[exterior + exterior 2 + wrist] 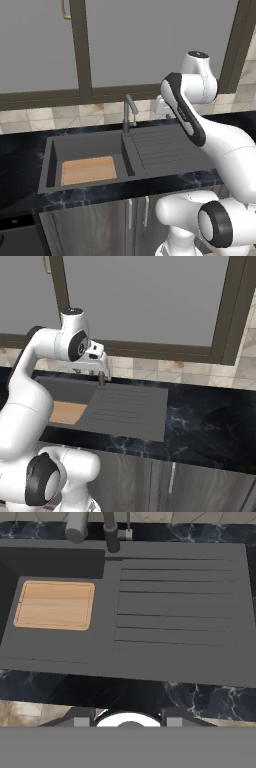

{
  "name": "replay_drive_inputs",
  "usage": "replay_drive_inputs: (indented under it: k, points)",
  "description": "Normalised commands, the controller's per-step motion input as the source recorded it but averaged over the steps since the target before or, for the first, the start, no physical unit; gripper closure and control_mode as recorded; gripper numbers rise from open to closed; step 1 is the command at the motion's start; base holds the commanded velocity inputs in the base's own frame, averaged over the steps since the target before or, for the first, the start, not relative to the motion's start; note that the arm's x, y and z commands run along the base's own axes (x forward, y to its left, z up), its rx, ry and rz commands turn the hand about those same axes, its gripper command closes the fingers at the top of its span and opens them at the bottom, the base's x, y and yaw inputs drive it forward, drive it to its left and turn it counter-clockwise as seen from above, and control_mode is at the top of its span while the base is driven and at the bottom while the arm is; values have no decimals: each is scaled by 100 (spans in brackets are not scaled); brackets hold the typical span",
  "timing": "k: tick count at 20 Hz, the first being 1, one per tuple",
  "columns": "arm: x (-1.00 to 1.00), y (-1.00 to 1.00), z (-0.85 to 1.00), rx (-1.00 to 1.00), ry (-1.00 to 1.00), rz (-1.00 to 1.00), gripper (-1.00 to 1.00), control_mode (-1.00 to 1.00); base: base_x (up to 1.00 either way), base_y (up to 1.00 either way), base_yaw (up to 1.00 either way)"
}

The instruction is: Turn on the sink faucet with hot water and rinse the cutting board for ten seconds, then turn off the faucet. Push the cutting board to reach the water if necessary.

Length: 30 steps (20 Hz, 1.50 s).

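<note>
Cutting board (88, 170) flat in sink (90, 145), faucet (129, 113) behind

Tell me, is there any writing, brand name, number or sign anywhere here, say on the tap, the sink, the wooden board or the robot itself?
Yes, on the robot arm, but no word or number can be read in any view.
sink faucet: plain dark metal, no marking.
sink: plain dark grey, only drainboard ribs.
cutting board: bare wood grain.
robot arm: white and dark, round logo on the wrist and small blurred lettering on the dark panel.
</note>
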Motion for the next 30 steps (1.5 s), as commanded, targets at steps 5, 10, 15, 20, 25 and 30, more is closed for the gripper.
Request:
replay_drive_inputs:
  k: [5,10,15,20,25,30]
  points:
    - [5,20,-1,0,0,0,-100,-100,0,0,0]
    - [30,24,0,0,0,0,-100,-100,0,0,0]
    - [45,23,0,0,0,0,-100,-100,0,0,0]
    - [41,20,0,0,0,0,-100,-100,0,0,0]
    - [22,8,-1,0,0,0,-100,-100,0,0,0]
    - [24,13,-22,0,1,0,-100,-100,0,0,0]
